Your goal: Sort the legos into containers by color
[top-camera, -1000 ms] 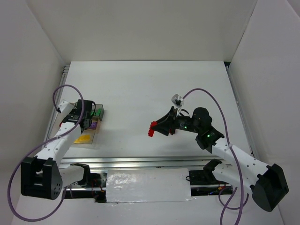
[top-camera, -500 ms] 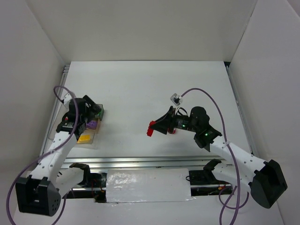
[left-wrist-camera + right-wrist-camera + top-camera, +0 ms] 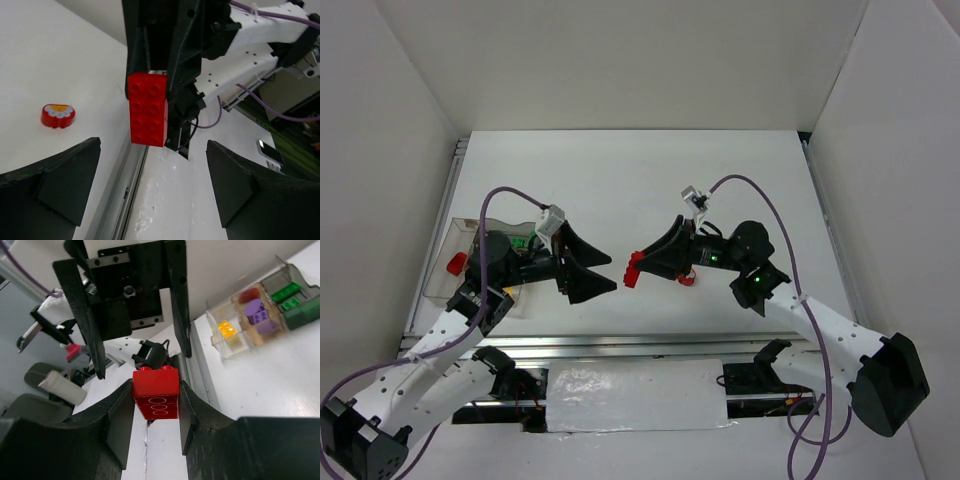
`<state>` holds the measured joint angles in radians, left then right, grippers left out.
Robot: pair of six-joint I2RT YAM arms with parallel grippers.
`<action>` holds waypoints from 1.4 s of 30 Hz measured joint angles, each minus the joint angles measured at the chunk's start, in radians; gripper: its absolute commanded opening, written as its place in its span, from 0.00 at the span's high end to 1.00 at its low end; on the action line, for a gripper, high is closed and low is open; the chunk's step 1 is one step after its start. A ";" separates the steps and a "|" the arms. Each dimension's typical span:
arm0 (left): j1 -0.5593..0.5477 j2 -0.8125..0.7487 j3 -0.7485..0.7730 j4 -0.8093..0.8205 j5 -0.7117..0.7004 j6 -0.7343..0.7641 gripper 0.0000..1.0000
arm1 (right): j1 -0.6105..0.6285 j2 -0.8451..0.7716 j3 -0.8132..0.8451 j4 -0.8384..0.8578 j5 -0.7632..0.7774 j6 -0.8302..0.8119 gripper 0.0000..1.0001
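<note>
Fingers point(image 3: 120, 412) of the right gripper point(image 3: 156, 386) are clamped on a red brick point(image 3: 147, 109), a two-by-four with its studs facing the left wrist camera. In the top view we see it held between the middle of the worktop point(image 3: 620, 180) and the near edge, and it looks lifted off the surface.

The left gripper point(image 3: 608, 274) points straight at that brick from the left-edge side. Its fingers are spread wide with nothing between them, and their tips are near the brick but apart from it.

A red rounded piece point(image 3: 57, 115) with white petals and a yellow centre lies flat on the worktop just beside the right gripper, untouched by either one.

We find the containers point(image 3: 230, 347) against the left edge, toward the near-left corner. In them we can make out:
- a yellow piece point(image 3: 226, 329) in one compartment
- purple pieces point(image 3: 257, 316) in the next
- green bricks point(image 3: 286, 290) in the one beyond
- a red piece point(image 3: 455, 263) in the compartment nearest the left edge
</note>
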<state>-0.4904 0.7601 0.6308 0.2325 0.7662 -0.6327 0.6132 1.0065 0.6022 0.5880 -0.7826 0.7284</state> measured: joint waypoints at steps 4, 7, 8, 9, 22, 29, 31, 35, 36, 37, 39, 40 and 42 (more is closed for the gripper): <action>-0.032 0.023 -0.003 0.074 0.074 -0.002 0.01 | 0.031 0.004 0.026 0.025 -0.022 0.006 1.00; -0.068 0.044 -0.003 0.089 0.085 0.003 0.02 | 0.054 0.018 0.039 0.039 -0.032 0.007 1.00; -0.079 0.051 -0.003 0.090 0.084 0.005 0.03 | 0.060 0.025 0.043 0.044 -0.038 0.008 1.00; -0.087 0.059 -0.003 0.089 0.084 0.006 0.03 | 0.066 0.033 0.049 0.048 -0.042 0.007 1.00; -0.107 0.088 0.028 0.022 0.013 0.046 1.00 | 0.089 0.064 0.079 0.030 0.006 -0.026 0.00; -0.068 0.117 0.254 -0.403 -0.673 0.060 1.00 | -0.043 -0.019 0.068 -0.192 0.214 -0.070 0.00; 0.026 0.202 0.366 -0.564 -0.880 0.018 1.00 | -0.080 -0.058 0.062 -0.263 0.278 -0.089 0.00; 0.291 0.395 0.499 -0.797 -1.204 -0.070 1.00 | -0.091 -0.116 0.050 -0.355 0.337 -0.122 0.00; 0.346 0.430 0.506 -0.845 -1.269 -0.087 1.00 | -0.091 -0.124 0.043 -0.367 0.343 -0.127 0.00; 0.396 0.463 0.506 -0.888 -1.324 -0.104 1.00 | -0.091 -0.129 0.037 -0.379 0.346 -0.132 0.00; 0.468 0.518 0.509 -0.958 -1.399 -0.110 1.00 | -0.093 -0.131 0.025 -0.396 0.349 -0.141 0.00; 0.501 0.547 0.518 -0.989 -1.426 -0.111 1.00 | -0.093 -0.130 0.021 -0.409 0.349 -0.145 0.00; 0.554 0.609 0.555 -1.028 -1.466 -0.107 1.00 | -0.095 -0.129 0.016 -0.430 0.348 -0.153 0.00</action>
<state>0.0631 1.3689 1.1862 -0.7952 -0.6994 -0.7395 0.5186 0.8772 0.6186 0.1581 -0.4343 0.5755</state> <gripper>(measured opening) 0.470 0.996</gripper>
